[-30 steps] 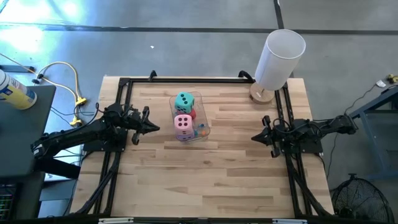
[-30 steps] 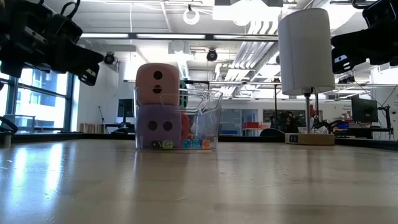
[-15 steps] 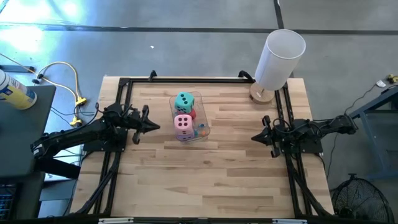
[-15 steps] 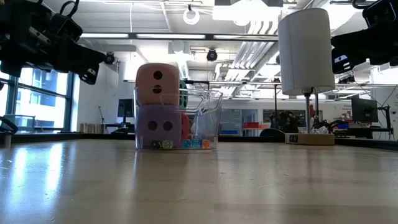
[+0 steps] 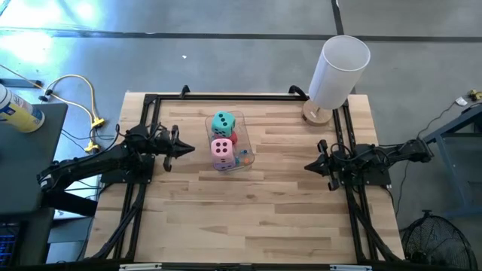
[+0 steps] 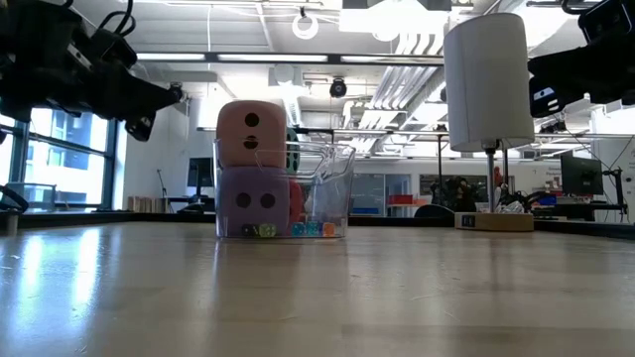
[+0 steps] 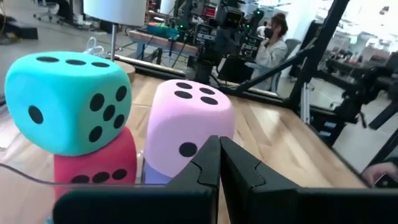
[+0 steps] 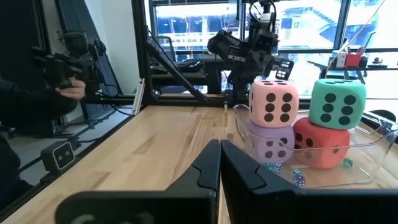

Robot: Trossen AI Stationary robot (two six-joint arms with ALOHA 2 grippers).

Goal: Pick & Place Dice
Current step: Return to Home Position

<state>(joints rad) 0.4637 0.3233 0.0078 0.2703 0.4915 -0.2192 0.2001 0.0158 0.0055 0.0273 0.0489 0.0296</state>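
Four large foam dice [image 5: 221, 149] fill the clear plastic bin [image 5: 208, 128], so left gripper [image 5: 189, 149] and right gripper [image 5: 306, 166] hang clenched, empty, either side.

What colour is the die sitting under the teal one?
Red die, clearest in right wrist view.

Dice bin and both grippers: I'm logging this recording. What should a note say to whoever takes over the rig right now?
Left gripper: shut, empty, raised off the table, just left of the transparent bin.
Right gripper: shut, empty, well off to the bin's right.
Dice: all four are in the bin, with the pink die on the purple die and the teal die on the red die. Small coloured dice lie on the bin floor.
Done: the placing appears finished; no die shows outside the bin.
Left: probably only parking both arms.
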